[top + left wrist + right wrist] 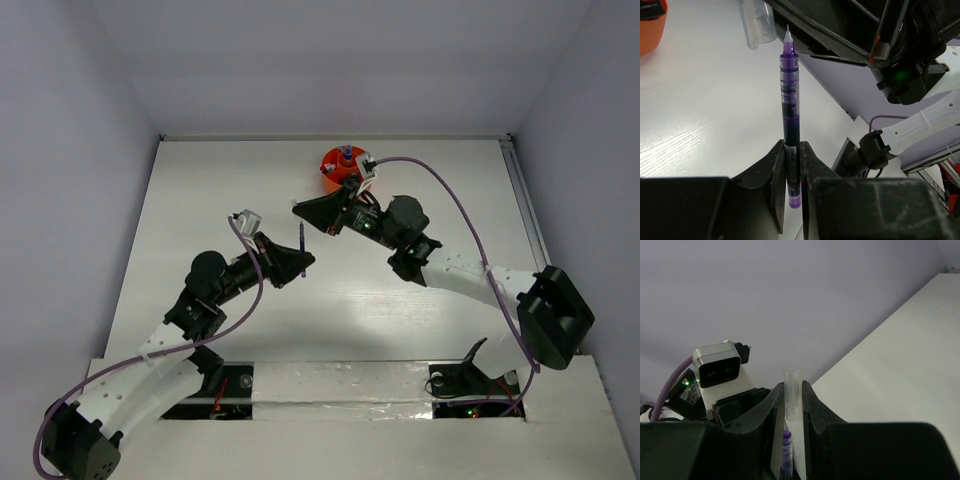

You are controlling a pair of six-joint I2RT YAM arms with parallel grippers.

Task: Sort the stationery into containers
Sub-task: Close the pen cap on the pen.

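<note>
My left gripper [791, 150] is clamped on the lower barrel of a purple pen [789, 95], whose bare tip points away from me over the table [420, 320]. My right gripper [792, 387] pinches a clear cap [793, 380], which is close beside that tip but not on it. The orange tub [335, 168] sits near the table's far edge, just beyond my right wrist, with a few small things in it.

Your black left gripper [791, 150] is pinched tight on a slim purple pen [789, 95]. Your black right gripper [793, 387] clasps a clear plastic cap [792, 375]. Both arms reach inward, their fingertips near each other.
</note>
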